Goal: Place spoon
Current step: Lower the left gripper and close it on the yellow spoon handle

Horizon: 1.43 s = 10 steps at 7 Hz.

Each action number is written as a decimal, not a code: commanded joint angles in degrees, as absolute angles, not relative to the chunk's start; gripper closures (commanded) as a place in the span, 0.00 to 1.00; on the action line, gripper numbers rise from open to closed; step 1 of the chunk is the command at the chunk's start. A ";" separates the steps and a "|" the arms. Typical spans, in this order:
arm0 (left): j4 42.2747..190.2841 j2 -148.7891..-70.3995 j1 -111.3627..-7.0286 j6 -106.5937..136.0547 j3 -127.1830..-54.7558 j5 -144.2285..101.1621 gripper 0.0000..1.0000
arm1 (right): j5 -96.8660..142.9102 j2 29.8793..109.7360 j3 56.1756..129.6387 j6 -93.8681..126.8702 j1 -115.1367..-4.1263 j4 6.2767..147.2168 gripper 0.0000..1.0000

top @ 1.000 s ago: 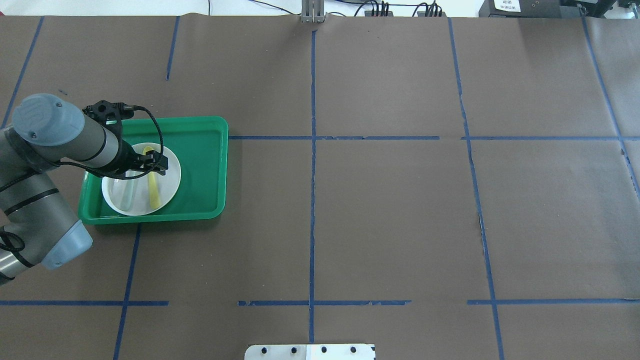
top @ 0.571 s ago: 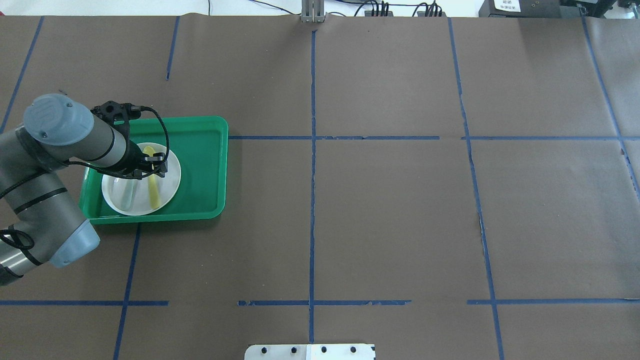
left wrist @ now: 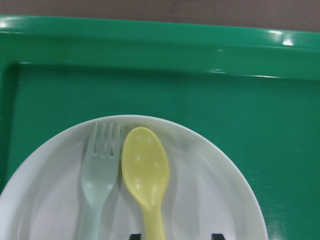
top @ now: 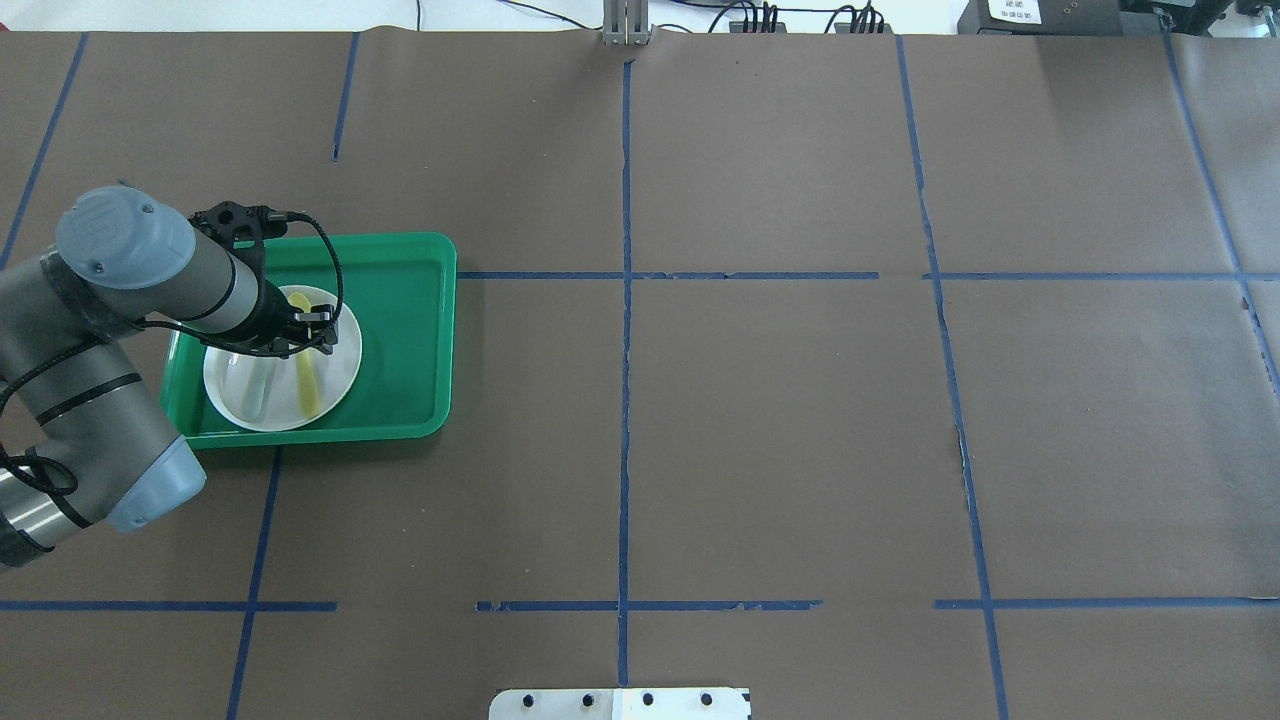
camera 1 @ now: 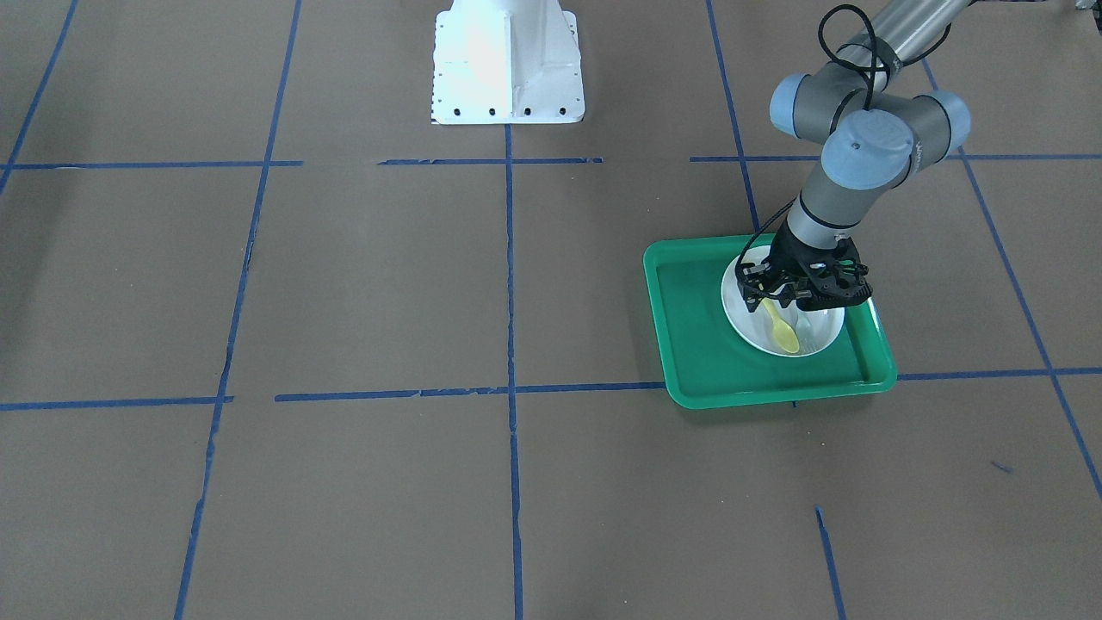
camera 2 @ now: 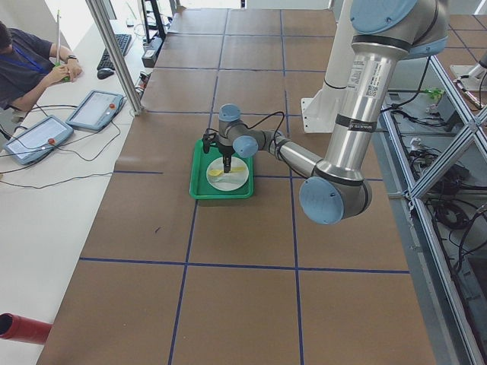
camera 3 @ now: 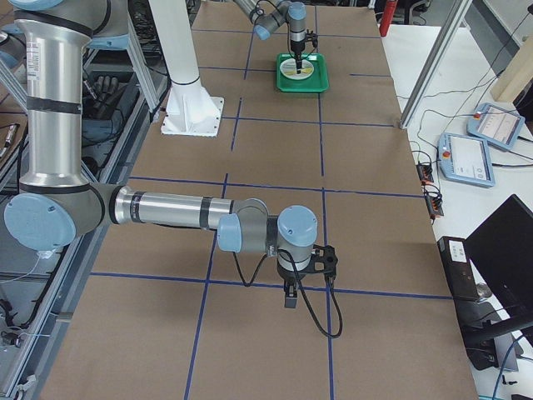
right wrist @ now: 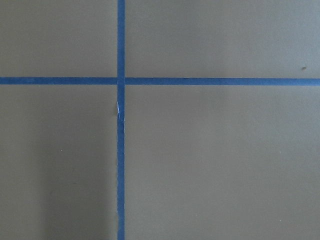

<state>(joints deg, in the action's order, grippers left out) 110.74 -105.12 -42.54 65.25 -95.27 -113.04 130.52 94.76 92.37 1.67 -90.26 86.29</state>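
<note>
The yellow spoon (left wrist: pixel 146 170) lies on a white plate (left wrist: pixel 210 200) next to a pale grey-green fork (left wrist: pixel 100 175). The plate sits in a green tray (top: pixel 400 330). My left gripper (top: pixel 305 335) is over the plate, pointing down and open. In the left wrist view its fingertips (left wrist: pixel 216 236) stand apart on either side of the spoon's handle. The spoon (camera 1: pixel 782 334) shows below the gripper (camera 1: pixel 779 297) in the front view. My right gripper (camera 3: pixel 289 302) hangs over bare brown table, far from the tray. I cannot tell whether it is open or shut.
The tray (camera 1: pixel 689 327) sits on the robot's left side of the table, which is covered in brown paper with blue tape lines. The white robot base (camera 1: pixel 506 60) stands at the table's near edge. An operator (camera 2: pixel 23 65) sits beyond the far side.
The left arm has shifted a little to the right and the gripper has settled over the spoon's handle. The spoon and fork have not moved.
</note>
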 commanded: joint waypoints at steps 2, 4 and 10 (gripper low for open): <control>110.83 -105.20 -42.45 64.95 -94.31 -113.29 0.43 | 130.52 94.75 92.37 1.67 -90.26 86.31 0.00; 110.74 -105.21 -42.45 64.95 -94.31 -113.29 0.44 | 130.52 94.83 92.37 1.67 -90.26 86.22 0.00; 110.74 -105.12 -42.45 64.95 -94.31 -113.38 0.63 | 130.52 94.75 92.37 1.67 -90.26 86.22 0.00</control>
